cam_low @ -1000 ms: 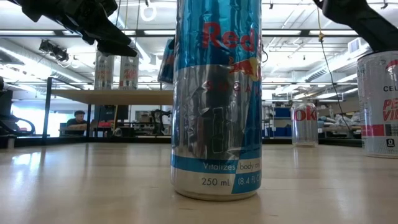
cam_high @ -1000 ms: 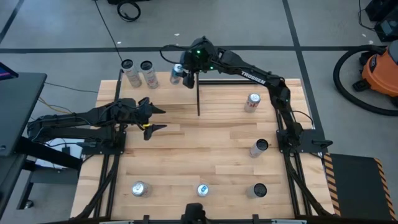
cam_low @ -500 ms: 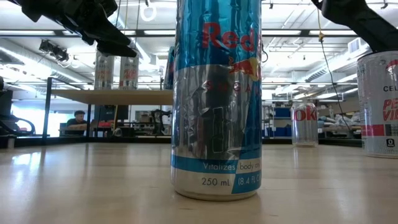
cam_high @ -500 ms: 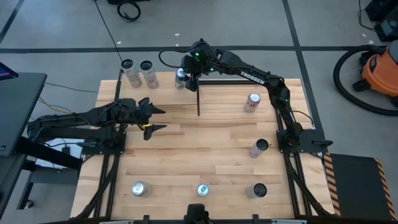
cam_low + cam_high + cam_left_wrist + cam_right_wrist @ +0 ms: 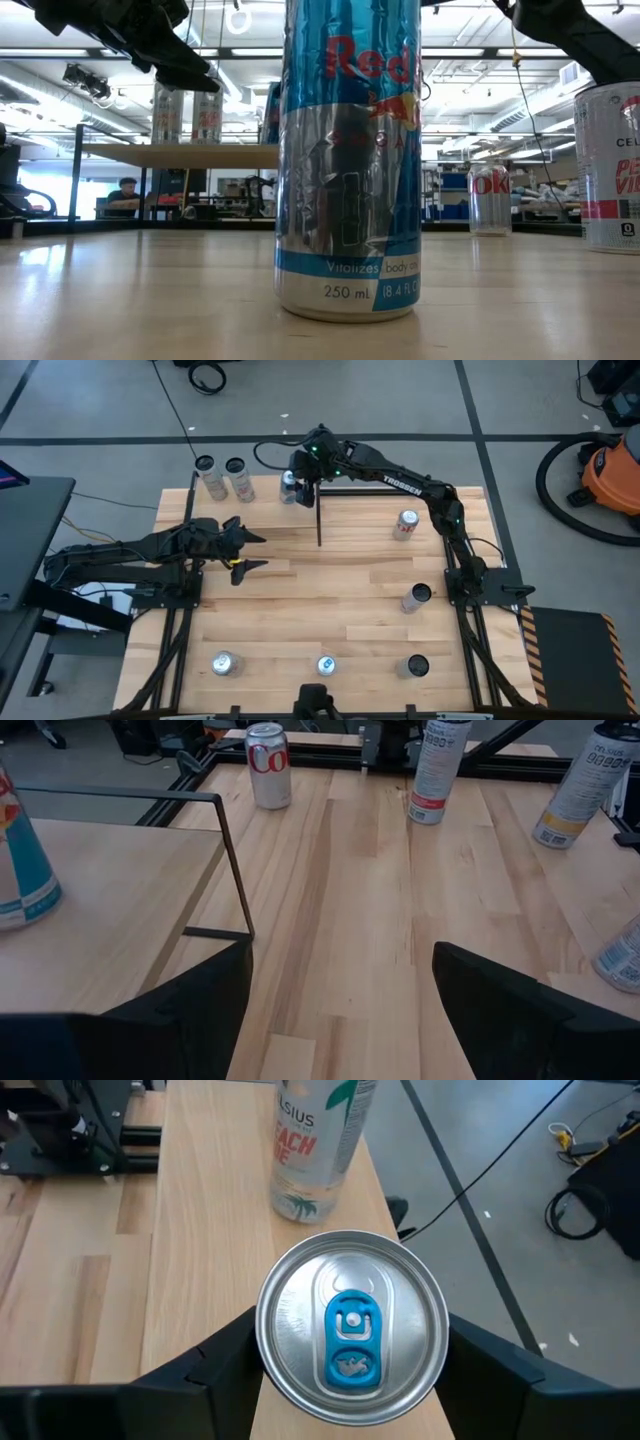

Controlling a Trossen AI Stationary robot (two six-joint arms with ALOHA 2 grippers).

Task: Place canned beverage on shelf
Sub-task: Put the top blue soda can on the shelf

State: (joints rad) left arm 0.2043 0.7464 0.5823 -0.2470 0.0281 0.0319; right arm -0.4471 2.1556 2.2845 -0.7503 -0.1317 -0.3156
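**Third can on the shelf, grip not yet cleared**

I find the right gripper [image 5: 291, 482] over the shelf [image 5: 262, 496], its fingers close against a blue-tabbed can [image 5: 351, 1327] that stands on the panel. I judge placement nearly done; release and withdrawal remain. Whether the fingers press the can or have just let go, I cannot tell. The left gripper [image 5: 249, 548] waits spread wide and empty over the table's left side.

Count: three cans on the shelf, including two tall cans [image 5: 224, 479] further along it. Five more stand on the tabletop [image 5: 330, 595], one a red-and-white can [image 5: 406, 525].
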